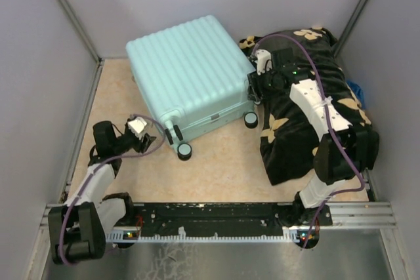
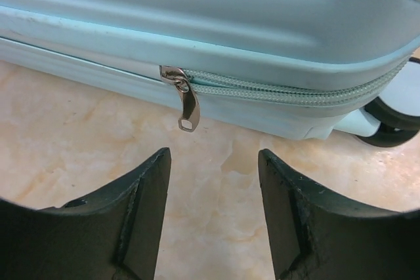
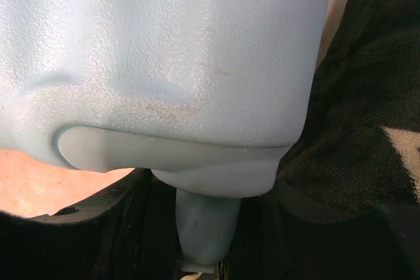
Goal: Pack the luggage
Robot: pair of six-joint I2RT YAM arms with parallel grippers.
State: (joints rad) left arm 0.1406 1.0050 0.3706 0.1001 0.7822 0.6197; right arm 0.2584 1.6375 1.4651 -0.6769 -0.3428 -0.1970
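The luggage (image 1: 187, 73) is a pale mint ribbed suitcase that lies flat and closed on the tan table top. Its metal zip pull (image 2: 187, 106) hangs from the side seam, just ahead of my left gripper (image 2: 213, 155). That gripper (image 1: 147, 139) is open near the suitcase's near left corner, with only table top between its fingers. My right gripper (image 1: 254, 86) sits at the suitcase's right edge. In the right wrist view the shell (image 3: 164, 50) fills the frame, and a pale blue stub (image 3: 203, 227) below its corner is clamped between the dark fingers.
A black blanket with tan flower motifs (image 1: 308, 129) lies bunched to the right of the suitcase, under the right arm, and also shows in the right wrist view (image 3: 367, 96). Black wheels (image 1: 185, 151) (image 1: 251, 120) stick out on the near side. Grey walls close in both sides.
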